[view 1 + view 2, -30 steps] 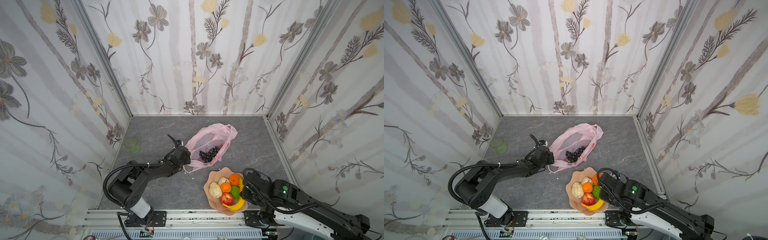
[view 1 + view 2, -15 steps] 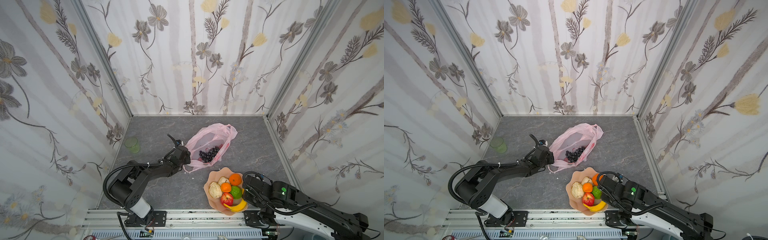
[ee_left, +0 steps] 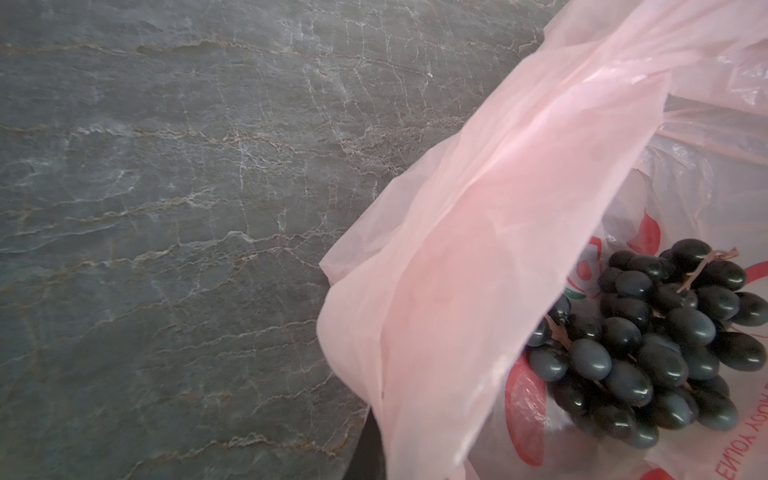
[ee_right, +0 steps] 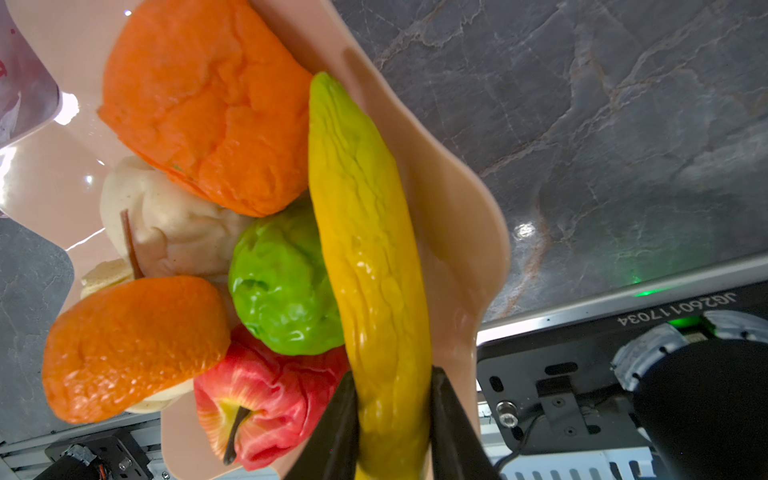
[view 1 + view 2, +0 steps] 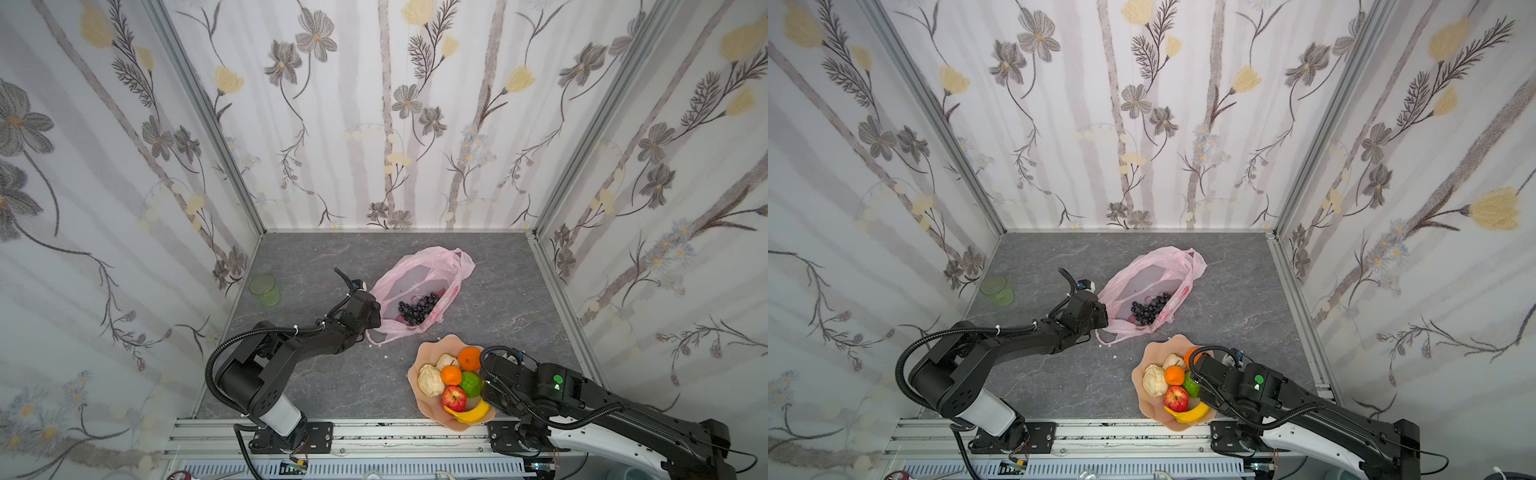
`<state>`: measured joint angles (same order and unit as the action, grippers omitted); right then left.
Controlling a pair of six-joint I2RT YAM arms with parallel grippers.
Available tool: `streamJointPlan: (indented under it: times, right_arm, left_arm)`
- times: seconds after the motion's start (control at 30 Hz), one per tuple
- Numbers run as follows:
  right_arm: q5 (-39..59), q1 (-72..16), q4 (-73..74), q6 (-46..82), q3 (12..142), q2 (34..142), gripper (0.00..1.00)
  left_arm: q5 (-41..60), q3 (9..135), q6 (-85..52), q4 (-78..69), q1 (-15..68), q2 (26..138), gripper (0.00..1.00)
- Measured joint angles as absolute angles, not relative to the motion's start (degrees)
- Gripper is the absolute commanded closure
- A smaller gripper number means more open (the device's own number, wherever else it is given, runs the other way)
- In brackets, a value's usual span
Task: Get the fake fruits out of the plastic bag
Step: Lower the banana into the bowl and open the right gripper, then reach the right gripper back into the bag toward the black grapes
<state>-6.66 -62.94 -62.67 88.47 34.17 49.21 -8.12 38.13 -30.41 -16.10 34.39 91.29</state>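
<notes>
- A grey marbled counter (image 5: 332, 374) is shown from above, closed in by flowered walls (image 5: 374, 124) on three sides. A metal rail (image 5: 374, 432) runs along the near edge.
- The bag (image 5: 419, 270) lies in the middle of the counter, its mouth turned toward the left arm (image 5: 291, 349).
- The bag's near rim is pinched in the clenched left gripper (image 5: 372, 322) and raised. This is judged to be done so that the mouth is held open for reaching in.
- Only the grapes (image 5: 417, 307) are seen inside the bag. They lie uncovered on the lower film, close to the mouth and just beside the lifted rim.
- The other fruits are gathered on the plate (image 5: 432, 351): two oranges (image 5: 469, 358), two pears (image 5: 431, 379), an apple (image 5: 454, 397) and a green fruit (image 5: 471, 383).
- The banana (image 4: 370, 249) is laid along the plate's rim on the side toward the right arm (image 5: 582, 399).
- The banana's end is grasped by the right gripper (image 4: 392, 419), with both fingers (image 4: 336, 436) touching its skin. It appears to be set down but not yet let go.
- The plate is placed at the counter's near edge, its rim reaching over the rail. Little bare room is left on it.
- Bare counter is found between bag and plate and beside the bag's far side, so a clear path to the grapes is offered.
- A green cup (image 5: 264, 289) stands well apart, by the left wall.
</notes>
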Motion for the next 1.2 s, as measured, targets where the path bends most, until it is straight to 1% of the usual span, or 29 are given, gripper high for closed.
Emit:
streamJointPlan:
  times: [0.33, 0.57, 0.67, 0.77, 1.0, 1.2]
  right_arm:
    - [-7.49, -62.98, -62.02, 88.9, 34.13, 49.63, 0.61]
    - [-7.92, -62.98, -62.0, 88.9, 34.46, 49.78, 0.57]
    - [-8.69, -62.98, -62.83, 88.88, 35.59, 49.65, 0.55]
    - [-10.28, -62.98, -64.47, 88.79, 38.2, 49.76, 0.5]
    - [-17.34, -61.8, -66.17, 83.42, 48.9, 54.72, 0.44]
    - [-20.53, -57.71, -58.94, 71.22, 57.12, 63.86, 0.43]
  left_arm:
    - [-7.92, 38.13, -30.41, -16.1, 34.28, 91.15, 0.92]
    - [-7.9, 38.13, -30.41, -16.1, 34.28, 91.15, 0.92]
    - [-7.9, 38.13, -30.41, -16.1, 34.28, 91.15, 0.92]
    - [-7.9, 38.13, -30.41, -16.08, 34.28, 91.11, 0.92]
    - [-7.9, 38.13, -30.41, -16.1, 34.26, 90.98, 0.92]
    - [-7.9, 38.13, -30.41, -16.1, 34.17, 90.54, 0.92]
